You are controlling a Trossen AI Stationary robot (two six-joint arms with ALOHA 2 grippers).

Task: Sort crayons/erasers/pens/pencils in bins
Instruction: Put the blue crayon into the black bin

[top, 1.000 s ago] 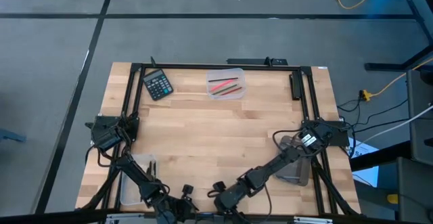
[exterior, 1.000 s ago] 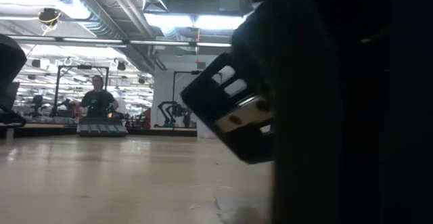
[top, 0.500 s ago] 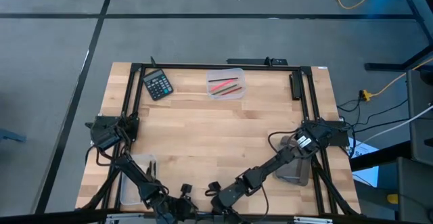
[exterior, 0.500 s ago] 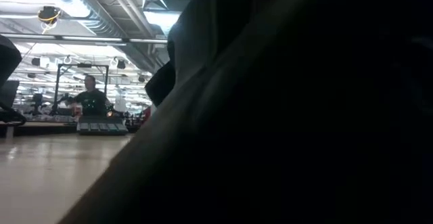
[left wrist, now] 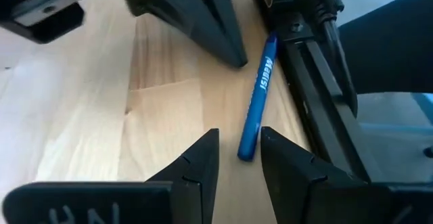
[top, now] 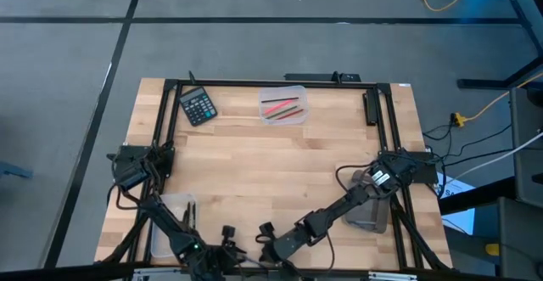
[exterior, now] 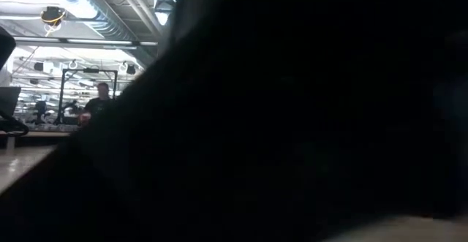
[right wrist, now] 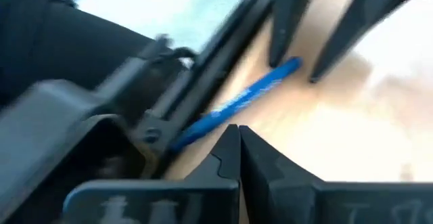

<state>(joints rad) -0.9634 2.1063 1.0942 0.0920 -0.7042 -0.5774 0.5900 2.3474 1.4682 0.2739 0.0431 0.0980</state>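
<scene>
A blue pen [left wrist: 261,92] lies on the wood along the table's near edge, beside the black frame rail; it also shows in the right wrist view [right wrist: 245,101]. My left gripper [left wrist: 239,158] is open, low over the table, its fingertips on either side of the pen's one end without touching it. My right gripper [right wrist: 237,135] is shut and faces it from the pen's other end. In the high view both, left gripper [top: 226,231] and right gripper [top: 266,229], are at the near edge. A clear bin [top: 282,106] at the far side holds red and green sticks. My right gripper's shut fingertips [left wrist: 233,56] stand right beside the pen's far end [left wrist: 269,48], on the table side of it. I cannot tell whether they touch it.
A second clear bin [top: 174,216] stands at the near left by my left arm, a dark grey bin [top: 370,215] at the near right under my right arm. A black calculator [top: 198,105] lies at the far left. A dark arm fills the low view.
My right gripper has gone a little toward the table's left along the near edge, closer to my left gripper. A dark arm has moved across the low view and now covers nearly all of it.
</scene>
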